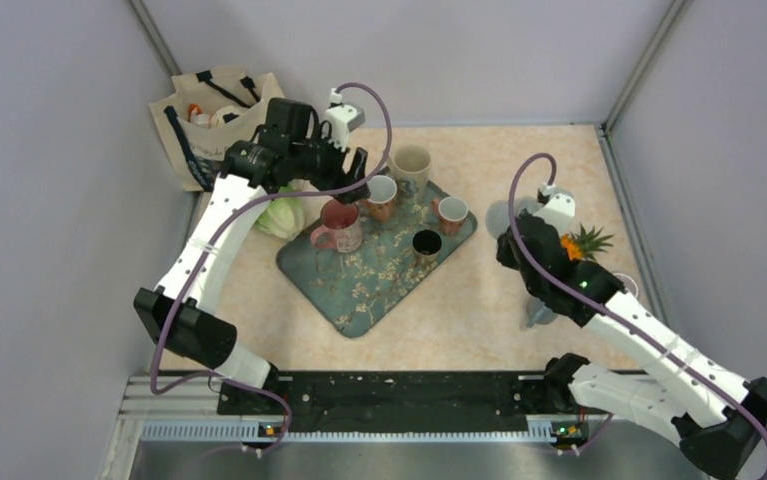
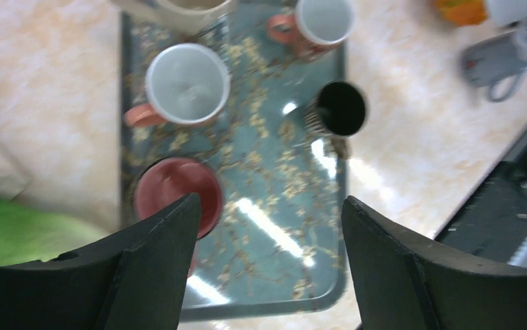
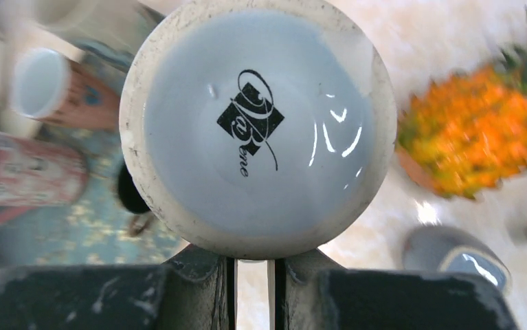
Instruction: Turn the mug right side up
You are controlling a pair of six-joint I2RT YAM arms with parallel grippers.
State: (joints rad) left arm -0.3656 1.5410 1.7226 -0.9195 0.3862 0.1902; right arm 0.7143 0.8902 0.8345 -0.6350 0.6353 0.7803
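**A:** Where is the mug [image 3: 257, 124] at this moment?

**B:** It is base up, just right of the tray [image 1: 359, 300], in front of the right end effector [image 3: 250, 265]. That wrist camera looks straight at its glazed, logo-stamped underside. The fingers sit nearly together beneath it, with only a slit between them. I judge they are pinching its handle or wall, though the contact itself is hidden.

**A:** Is it resting on the worktop [image 1: 459, 320] or lifted?

**B:** It is lifted.

**A:** And the other arm?

**B:** The left end effector [image 2: 271, 203] hangs over the tray with its fingers spread wide and holds nothing. It is above the red cup [image 2: 176, 196].

**A:** So how should the turn be done well?

**B:** Keep enough height that the rim clears the worktop, and roll the wrist half a turn, slowly. A thin pinch on glazed ceramic may let the mug swing. Keep the arc away from the toy pineapple [image 3: 480, 137] and the grey cup [image 3: 453, 258] lying nearby. Set the mug flat on its base on bare worktop before the fingers part.
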